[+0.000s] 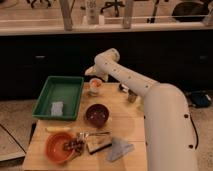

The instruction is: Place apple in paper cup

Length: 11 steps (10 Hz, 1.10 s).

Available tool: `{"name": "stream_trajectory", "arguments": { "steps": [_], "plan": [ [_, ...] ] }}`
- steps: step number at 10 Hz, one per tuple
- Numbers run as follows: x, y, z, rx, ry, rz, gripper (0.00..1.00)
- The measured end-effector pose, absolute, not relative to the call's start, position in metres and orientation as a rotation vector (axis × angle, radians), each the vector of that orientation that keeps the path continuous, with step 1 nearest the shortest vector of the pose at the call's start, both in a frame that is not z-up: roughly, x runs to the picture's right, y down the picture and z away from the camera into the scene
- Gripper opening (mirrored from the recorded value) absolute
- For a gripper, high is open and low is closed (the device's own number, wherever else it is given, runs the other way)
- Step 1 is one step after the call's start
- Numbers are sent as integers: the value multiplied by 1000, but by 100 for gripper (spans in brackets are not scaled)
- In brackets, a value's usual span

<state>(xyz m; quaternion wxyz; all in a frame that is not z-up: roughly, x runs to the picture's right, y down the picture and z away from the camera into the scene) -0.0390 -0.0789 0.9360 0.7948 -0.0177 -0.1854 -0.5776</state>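
Observation:
The paper cup (93,92) stands on the wooden table (125,125) at its far edge, just right of the green tray. A small red-orange apple (95,85) shows at the cup's mouth. My gripper (94,78) hangs straight over the cup and apple at the end of the white arm (130,82), which reaches in from the right.
A green tray (59,96) holding a pale sponge sits at the left. A dark bowl (97,115) is in front of the cup. An orange bowl (58,147), utensils, a brown block and a grey cloth (120,148) lie near the front. A shiny metal cup (131,96) stands behind the arm.

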Motion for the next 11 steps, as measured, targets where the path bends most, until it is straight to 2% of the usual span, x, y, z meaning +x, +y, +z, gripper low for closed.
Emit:
{"name": "stream_trajectory", "arguments": {
  "steps": [1,2,11],
  "plan": [
    [-36,-79,935,-40,-398,-1239,63],
    [-34,-79,935,-42,-398,-1236,61],
    [-35,-79,935,-43,-398,-1236,61]
  ]
}}
